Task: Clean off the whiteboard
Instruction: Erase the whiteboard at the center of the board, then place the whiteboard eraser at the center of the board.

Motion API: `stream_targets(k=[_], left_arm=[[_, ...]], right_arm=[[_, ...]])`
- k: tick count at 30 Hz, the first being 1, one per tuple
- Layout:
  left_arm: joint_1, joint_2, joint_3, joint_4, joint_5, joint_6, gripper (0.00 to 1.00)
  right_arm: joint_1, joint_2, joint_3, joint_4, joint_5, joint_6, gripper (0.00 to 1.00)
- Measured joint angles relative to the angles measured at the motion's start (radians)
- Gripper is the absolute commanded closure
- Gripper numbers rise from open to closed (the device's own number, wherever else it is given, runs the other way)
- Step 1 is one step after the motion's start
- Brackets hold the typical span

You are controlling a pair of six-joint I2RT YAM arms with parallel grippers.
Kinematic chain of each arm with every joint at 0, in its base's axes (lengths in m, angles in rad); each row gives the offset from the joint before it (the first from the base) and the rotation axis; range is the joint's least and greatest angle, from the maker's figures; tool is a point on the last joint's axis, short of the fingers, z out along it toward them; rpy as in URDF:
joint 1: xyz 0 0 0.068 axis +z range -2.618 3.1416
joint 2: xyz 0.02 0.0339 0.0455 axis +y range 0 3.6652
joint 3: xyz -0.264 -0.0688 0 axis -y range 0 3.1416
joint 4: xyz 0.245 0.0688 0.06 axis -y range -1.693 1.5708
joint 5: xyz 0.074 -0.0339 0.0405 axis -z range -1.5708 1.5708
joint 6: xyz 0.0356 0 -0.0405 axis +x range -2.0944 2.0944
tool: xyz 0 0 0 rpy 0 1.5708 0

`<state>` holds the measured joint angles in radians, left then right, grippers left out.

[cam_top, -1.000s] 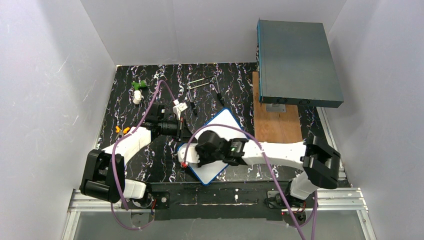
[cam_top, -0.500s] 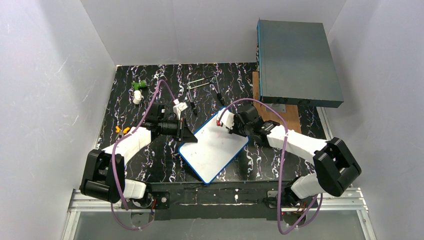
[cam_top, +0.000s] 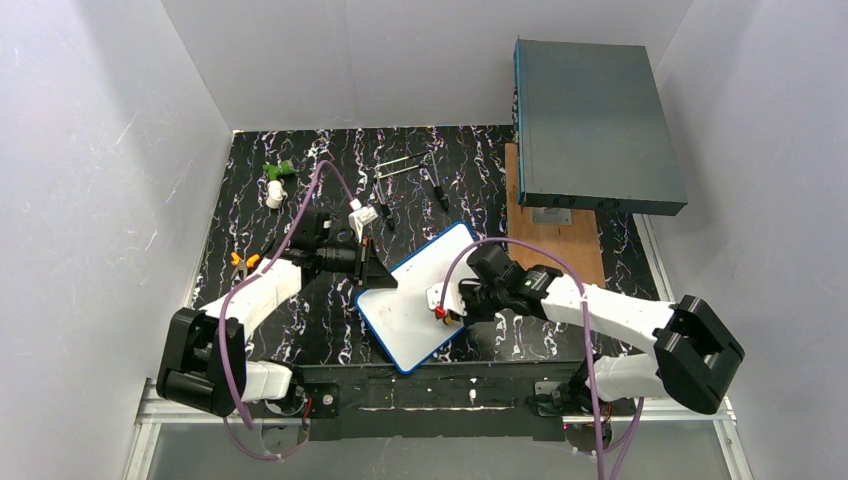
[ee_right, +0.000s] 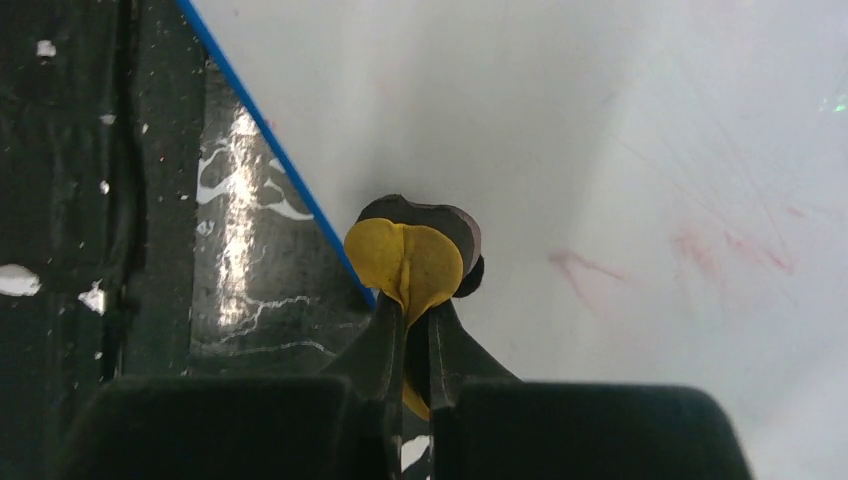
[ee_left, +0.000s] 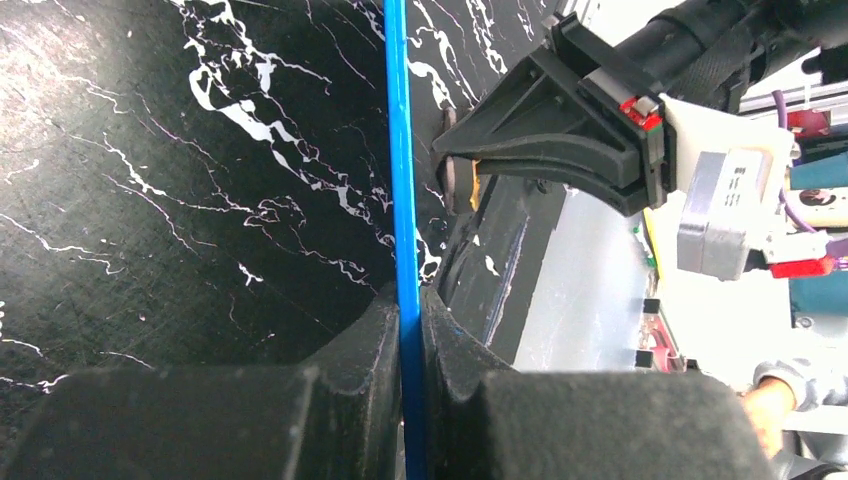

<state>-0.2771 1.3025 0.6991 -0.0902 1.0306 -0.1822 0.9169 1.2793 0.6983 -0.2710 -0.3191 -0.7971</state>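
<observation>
Right pincer (ee_right: 410, 315) is clenched on a yellow wiping pad (ee_right: 405, 258), which presses on the whiteboard (cam_top: 418, 283) beside its near-right blue edge. Left pincer (ee_left: 405, 305) clamps the board's left rim. Held up mid-way across the table (cam_top: 300, 330), the board looks light, stiff and slippery, so it is best held by the frame.
</observation>
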Motion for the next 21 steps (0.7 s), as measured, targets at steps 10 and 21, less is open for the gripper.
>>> stream_targets(k=[10,21], left_arm=[[-0.001,-0.126,0.0,-0.08,-0.072,0.072,1.0],[-0.001,-0.172,0.114,-0.198,-0.148,0.173,1.0]], right_arm=[[-0.296,-0.234,0.084,-0.397,-0.102,-0.164,0.86],[-0.452,-0.27,-0.133,-0.491,0.01,-0.16,0.36]])
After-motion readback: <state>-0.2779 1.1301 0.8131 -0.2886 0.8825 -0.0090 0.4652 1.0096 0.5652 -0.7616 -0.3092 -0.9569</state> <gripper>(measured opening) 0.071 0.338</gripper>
